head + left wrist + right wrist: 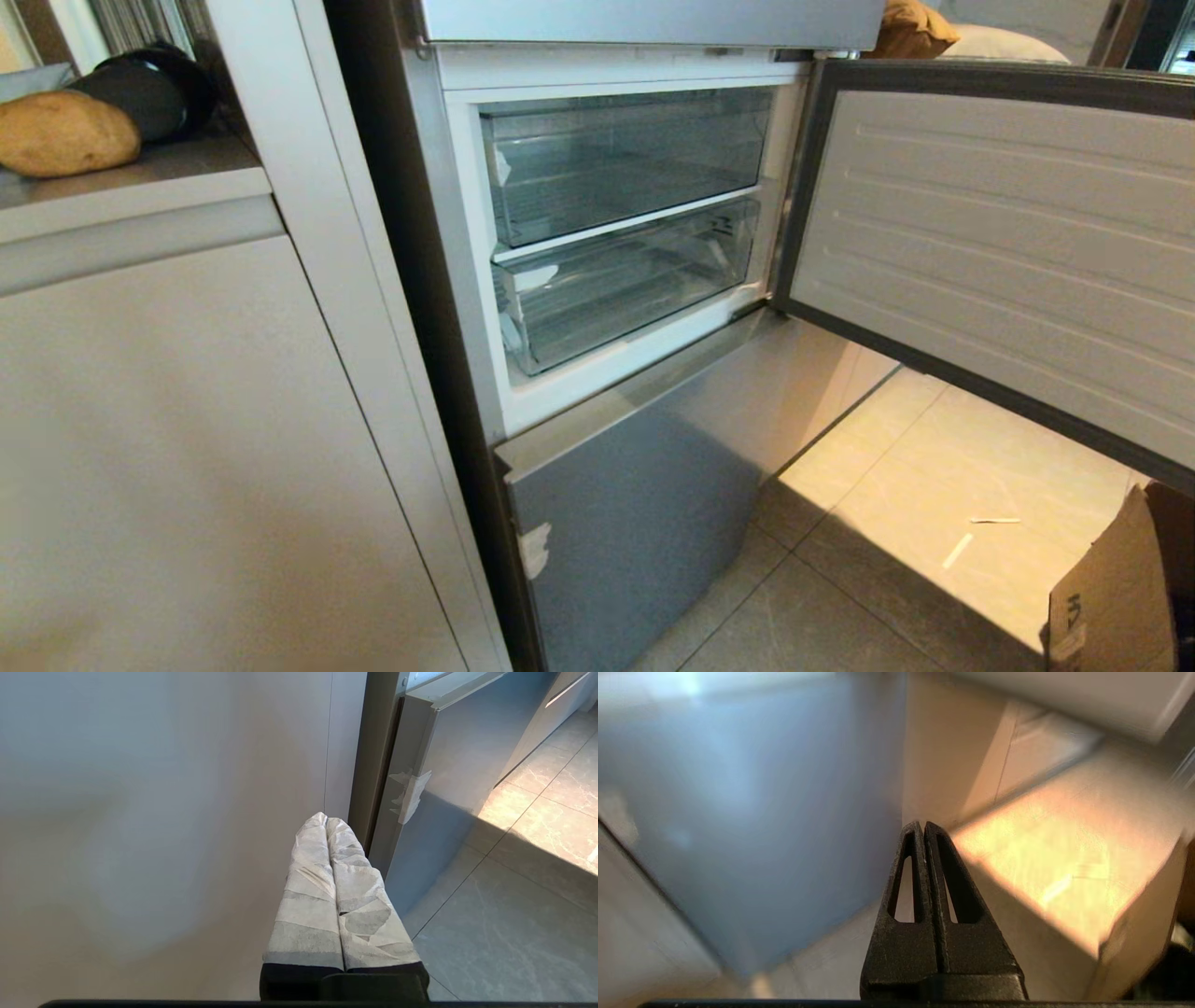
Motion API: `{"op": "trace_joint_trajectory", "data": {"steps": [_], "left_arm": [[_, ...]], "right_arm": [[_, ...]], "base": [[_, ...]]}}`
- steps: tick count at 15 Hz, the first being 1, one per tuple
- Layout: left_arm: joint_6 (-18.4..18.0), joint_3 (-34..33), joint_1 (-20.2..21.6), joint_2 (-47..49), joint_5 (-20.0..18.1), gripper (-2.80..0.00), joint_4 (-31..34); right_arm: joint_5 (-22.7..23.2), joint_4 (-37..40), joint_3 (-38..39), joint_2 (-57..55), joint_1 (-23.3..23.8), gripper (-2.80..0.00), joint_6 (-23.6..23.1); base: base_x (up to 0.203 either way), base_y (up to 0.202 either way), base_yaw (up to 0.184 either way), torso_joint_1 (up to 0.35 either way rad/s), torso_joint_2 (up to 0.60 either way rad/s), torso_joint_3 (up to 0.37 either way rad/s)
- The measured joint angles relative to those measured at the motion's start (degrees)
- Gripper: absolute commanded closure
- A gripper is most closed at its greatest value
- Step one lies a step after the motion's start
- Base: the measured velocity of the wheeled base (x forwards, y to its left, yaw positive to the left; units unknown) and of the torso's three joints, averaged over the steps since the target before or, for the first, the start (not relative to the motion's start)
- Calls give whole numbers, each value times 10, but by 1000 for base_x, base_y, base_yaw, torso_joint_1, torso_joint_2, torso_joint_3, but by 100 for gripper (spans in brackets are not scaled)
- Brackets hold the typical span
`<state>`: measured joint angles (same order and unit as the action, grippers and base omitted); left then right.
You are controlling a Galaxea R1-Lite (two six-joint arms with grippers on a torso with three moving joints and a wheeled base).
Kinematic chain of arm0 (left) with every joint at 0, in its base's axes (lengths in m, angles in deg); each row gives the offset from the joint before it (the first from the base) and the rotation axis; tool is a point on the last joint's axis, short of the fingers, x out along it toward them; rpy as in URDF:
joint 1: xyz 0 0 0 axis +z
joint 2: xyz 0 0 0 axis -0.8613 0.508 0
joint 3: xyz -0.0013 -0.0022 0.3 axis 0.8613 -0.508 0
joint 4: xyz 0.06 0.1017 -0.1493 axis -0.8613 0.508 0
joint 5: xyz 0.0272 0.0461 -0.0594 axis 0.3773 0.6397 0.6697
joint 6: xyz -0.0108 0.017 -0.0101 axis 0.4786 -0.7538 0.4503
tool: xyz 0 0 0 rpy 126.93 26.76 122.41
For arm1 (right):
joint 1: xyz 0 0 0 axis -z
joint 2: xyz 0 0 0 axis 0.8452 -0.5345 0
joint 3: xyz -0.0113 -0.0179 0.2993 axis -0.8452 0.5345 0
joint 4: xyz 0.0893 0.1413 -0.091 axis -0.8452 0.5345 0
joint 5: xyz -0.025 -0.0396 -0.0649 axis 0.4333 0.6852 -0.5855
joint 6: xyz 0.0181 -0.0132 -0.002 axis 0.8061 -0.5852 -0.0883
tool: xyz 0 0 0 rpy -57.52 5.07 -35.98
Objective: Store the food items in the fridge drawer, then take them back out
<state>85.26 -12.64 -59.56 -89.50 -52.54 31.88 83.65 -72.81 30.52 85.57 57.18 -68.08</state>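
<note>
So the fridge door [1008,252] is standing wide open, showing two clear drawers stacked, and the fridge drawer [625,285], the lower one, is sitting pushed in and empty, up above both claws. Potato [65,133] is sitting on the worktop [140,182], higher and off to the left claw's side; can't spot the pepper. Left claw [325,820] and right claw [922,826] are both hanging low, pinched closed, holding nothing. Looks like the very start: next is pulling that drawer out.
</note>
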Motion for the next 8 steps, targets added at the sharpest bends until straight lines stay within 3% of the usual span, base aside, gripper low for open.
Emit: {"op": "trace_joint_trajectory", "data": {"steps": [5, 8], "left_arm": [[0, 0, 0, 0, 0, 0, 0], [0, 0, 0, 0, 0, 0, 0]], "right_arm": [[-5, -8, -124, -166, 0, 0, 44], [1, -88, -170, -354, -1, 0, 69]], "base": [[0, 0, 0, 0, 0, 0], [0, 0, 0, 0, 0, 0]]}}
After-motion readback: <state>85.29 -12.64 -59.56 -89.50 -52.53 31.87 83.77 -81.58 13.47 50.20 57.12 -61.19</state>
